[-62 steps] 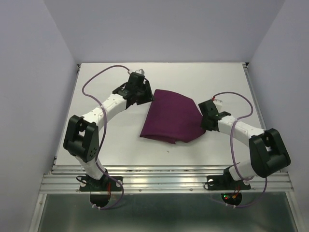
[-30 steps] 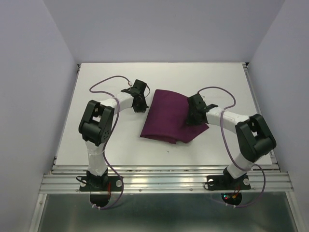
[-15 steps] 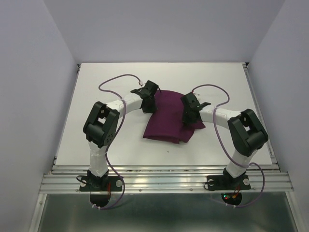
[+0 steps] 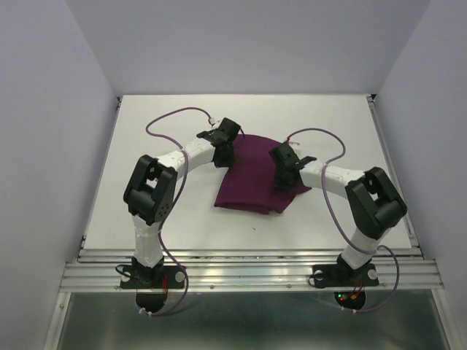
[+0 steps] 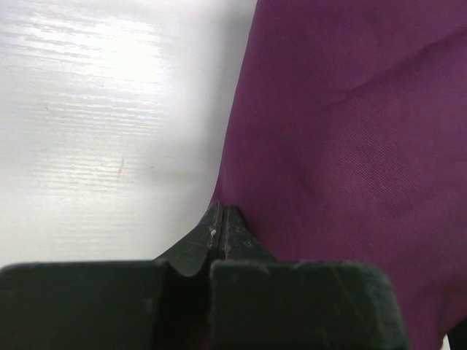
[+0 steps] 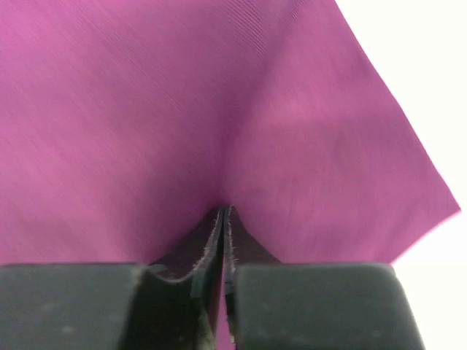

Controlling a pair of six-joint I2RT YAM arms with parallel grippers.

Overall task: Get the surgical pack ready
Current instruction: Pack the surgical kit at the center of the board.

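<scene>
One purple drape (image 4: 255, 175) is listed, folded, laid at centre of table (image 4: 336, 120) between two arms. Drape's left edge is pinched by left fingers (image 5: 197, 251), clenched shut. Puckered cloth toward right side is pinched by right fingers (image 6: 203, 246), likewise clenched. Both pinches are judged taken for next fold of bundle. Other pack items are not seen.
</scene>
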